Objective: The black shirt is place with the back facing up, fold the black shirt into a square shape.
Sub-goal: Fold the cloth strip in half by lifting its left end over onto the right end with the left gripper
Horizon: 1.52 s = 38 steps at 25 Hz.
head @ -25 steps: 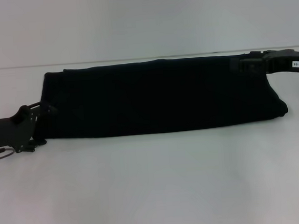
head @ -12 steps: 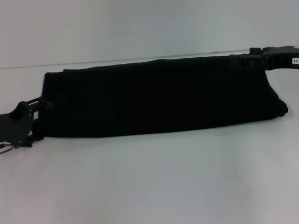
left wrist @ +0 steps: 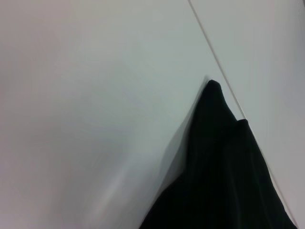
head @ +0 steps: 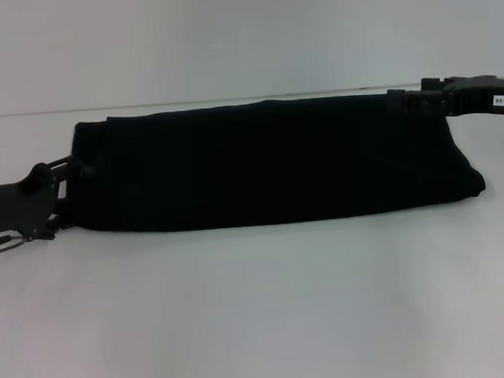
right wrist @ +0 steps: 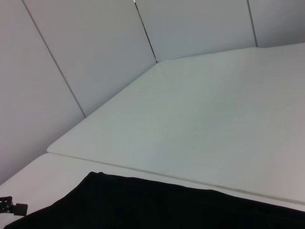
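Note:
The black shirt point(head: 267, 162) lies folded into one long flat band across the white table, plain side up, with no print showing. My left gripper point(head: 71, 171) is at the band's left end, level with its middle and against the cloth edge. My right gripper point(head: 399, 102) reaches in from the right and hovers above the band's far right corner. In the left wrist view a pointed end of the black shirt point(left wrist: 224, 181) lies on the table. The right wrist view shows the black shirt point(right wrist: 157, 205) along its far edge.
The white table point(head: 260, 309) stretches bare in front of the shirt. A grey panelled wall point(right wrist: 95, 57) stands behind the table's far edge, well beyond the shirt.
My left gripper has slid away from me along the shirt's left end. My right gripper has risen slightly at the far right corner. The shirt's outline is unchanged.

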Tool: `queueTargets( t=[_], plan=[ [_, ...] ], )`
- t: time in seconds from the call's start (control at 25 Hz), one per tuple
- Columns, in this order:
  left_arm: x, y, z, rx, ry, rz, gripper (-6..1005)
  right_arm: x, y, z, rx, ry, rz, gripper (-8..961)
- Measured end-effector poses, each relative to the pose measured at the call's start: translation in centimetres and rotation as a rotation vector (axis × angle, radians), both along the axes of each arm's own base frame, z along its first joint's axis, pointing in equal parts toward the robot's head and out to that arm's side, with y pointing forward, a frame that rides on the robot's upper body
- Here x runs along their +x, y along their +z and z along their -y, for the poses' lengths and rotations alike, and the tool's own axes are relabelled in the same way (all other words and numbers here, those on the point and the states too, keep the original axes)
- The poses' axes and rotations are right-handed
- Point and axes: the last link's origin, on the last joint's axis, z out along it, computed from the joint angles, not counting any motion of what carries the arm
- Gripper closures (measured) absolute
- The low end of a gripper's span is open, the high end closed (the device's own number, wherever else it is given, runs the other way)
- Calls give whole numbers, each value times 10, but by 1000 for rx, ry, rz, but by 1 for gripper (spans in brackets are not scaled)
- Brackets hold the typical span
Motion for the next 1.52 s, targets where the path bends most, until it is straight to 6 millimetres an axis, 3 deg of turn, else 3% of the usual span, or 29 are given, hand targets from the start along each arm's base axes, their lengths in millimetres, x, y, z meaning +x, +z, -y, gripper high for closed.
queueTargets(
  t=[0.6,1.28,1.52],
  plan=[
    [-2,0,3,-23,-63,-58,196,-1,0,-1,1,6,2,54],
    [-3,-4,8,-47,-90,-66,845,-2,0,-1,1,9,4,55],
    [-6,-5,14,-67,-156,-107,957,-1,-3,1,-3,6,0,56]
  ],
)
